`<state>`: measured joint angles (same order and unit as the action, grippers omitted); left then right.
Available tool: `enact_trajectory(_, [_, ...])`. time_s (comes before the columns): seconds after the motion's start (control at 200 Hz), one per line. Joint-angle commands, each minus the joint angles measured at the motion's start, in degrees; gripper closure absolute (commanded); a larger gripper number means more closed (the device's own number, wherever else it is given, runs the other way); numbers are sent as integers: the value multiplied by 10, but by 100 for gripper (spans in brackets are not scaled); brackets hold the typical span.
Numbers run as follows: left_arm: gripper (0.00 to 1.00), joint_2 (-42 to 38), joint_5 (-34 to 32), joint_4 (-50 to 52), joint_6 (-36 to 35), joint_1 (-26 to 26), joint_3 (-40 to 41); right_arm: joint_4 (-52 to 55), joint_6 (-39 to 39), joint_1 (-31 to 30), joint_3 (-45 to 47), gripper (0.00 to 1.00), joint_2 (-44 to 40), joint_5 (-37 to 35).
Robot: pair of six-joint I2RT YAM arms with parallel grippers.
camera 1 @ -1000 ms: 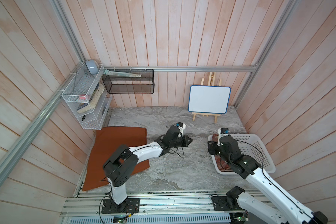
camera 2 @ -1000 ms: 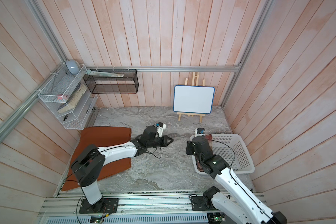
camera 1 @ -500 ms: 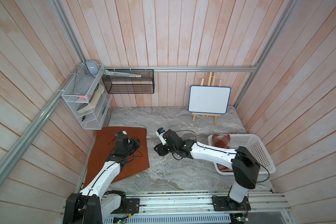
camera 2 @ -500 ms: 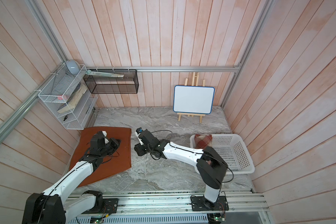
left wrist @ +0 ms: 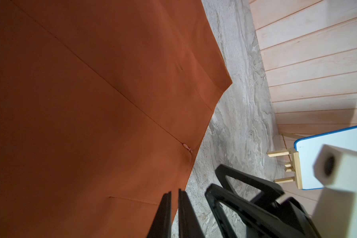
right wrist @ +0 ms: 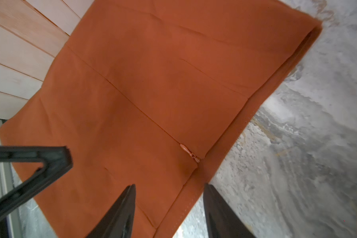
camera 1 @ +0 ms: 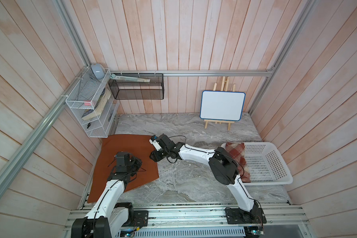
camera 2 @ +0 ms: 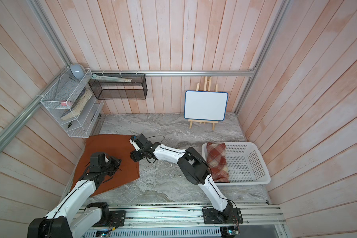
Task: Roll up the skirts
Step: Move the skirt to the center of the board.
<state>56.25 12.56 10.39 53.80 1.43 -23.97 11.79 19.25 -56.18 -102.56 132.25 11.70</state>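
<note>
Right gripper point(right wrist: 169, 185), jaws spread, straddles the zipper-end edge of the rust-orange skirt point(right wrist: 132, 92), probably to pinch it and start rolling. Left gripper point(left wrist: 174, 191), fingers nearly pressed together and empty, hovers beside it over the same cloth. Far to the right of the right gripper, the plaid skirt point(camera 1: 236, 158) lies bundled in the basket point(camera 1: 276, 164).

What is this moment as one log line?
rust-orange skirt: flat; plaid skirt: in white basket; left gripper: shut; right gripper: open

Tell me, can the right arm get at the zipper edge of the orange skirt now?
Probably yes: the right gripper hangs open right over that edge of the orange skirt, with nothing lying between them.
</note>
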Motion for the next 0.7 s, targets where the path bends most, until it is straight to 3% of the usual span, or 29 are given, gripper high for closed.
enact_trajectory(0.0, [88,-8,8,2,-6,5,7,32,-2,8,-15,44,20,-8])
enact_trajectory(0.37, [88,16,18,-26,-6,5,14,-7,17,13,9,50,29,44])
enact_trajectory(0.51, [88,20,10,-26,-5,5,14,49,23,13,-30,45,54,-4])
enact_trajectory(0.695, [88,38,10,-39,4,5,31,54,49,16,9,42,29,-62])
